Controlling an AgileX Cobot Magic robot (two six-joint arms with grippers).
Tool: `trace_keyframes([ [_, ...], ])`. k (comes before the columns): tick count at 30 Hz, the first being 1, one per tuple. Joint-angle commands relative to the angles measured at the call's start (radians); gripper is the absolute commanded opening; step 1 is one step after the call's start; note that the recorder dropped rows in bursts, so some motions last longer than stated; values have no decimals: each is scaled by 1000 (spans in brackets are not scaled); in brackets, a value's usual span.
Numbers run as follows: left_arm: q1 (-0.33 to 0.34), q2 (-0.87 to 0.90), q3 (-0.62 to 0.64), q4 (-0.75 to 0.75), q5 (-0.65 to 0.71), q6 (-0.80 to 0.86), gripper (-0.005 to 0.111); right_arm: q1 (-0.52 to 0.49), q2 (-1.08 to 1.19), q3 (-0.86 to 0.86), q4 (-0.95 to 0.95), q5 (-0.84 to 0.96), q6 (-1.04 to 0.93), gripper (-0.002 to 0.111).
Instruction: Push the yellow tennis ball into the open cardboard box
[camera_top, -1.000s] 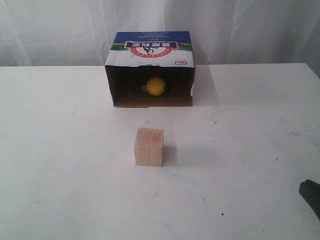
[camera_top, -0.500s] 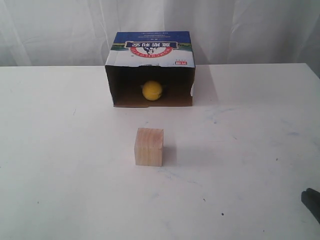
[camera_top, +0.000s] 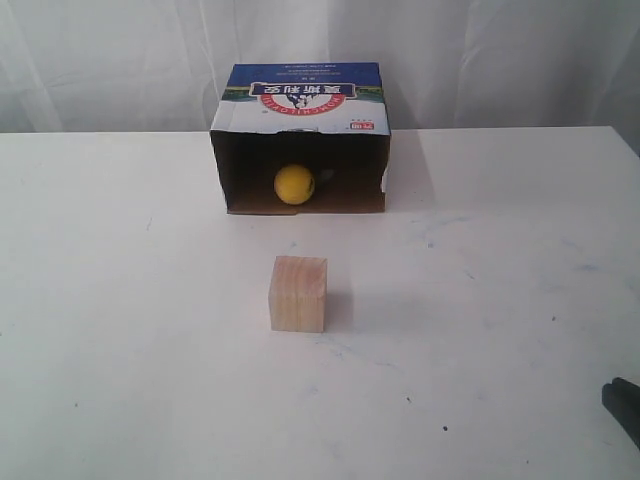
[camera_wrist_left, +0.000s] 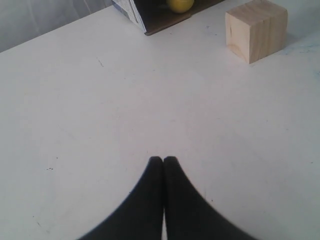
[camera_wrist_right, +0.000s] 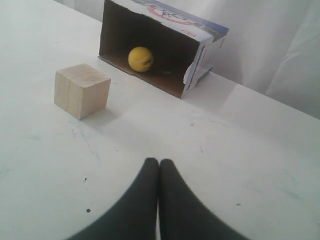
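Note:
The yellow tennis ball (camera_top: 294, 184) lies inside the open cardboard box (camera_top: 300, 93), left of the middle of its dark interior; it also shows in the right wrist view (camera_wrist_right: 140, 59) and at the edge of the left wrist view (camera_wrist_left: 180, 4). The box (camera_wrist_right: 200, 45) rests on its side at the table's far middle, blue printed panel up. My left gripper (camera_wrist_left: 163, 159) is shut and empty over bare table, far from the box. My right gripper (camera_wrist_right: 158, 161) is shut and empty too; a dark bit of it (camera_top: 622, 402) shows at the exterior view's lower right edge.
A pale wooden cube (camera_top: 298, 293) stands on the white table (camera_top: 120, 300) in front of the box opening, also seen in both wrist views (camera_wrist_left: 256, 29) (camera_wrist_right: 82, 90). White curtains (camera_top: 500, 60) hang behind the table.
The ball has rolled left and slightly forward inside the box. The right gripper at the lower right edge has drawn back a little further out of the exterior view.

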Motion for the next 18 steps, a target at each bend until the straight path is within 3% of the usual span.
trace_keyframes([
  [1, -4, -5, 4, -7, -6, -1, 0, -5, -5, 7, -8, -6, 1, 0],
  [6, -4, -5, 4, -7, -6, -1, 0, -5, -5, 7, -141, 6, 57, 0],
  [11, -4, -5, 4, -7, -6, -1, 0, -5, -5, 7, -170, -4, 346, 0],
  [18, -4, -5, 4, -7, -6, -1, 0, -5, -5, 7, -193, 1, 338, 0],
])
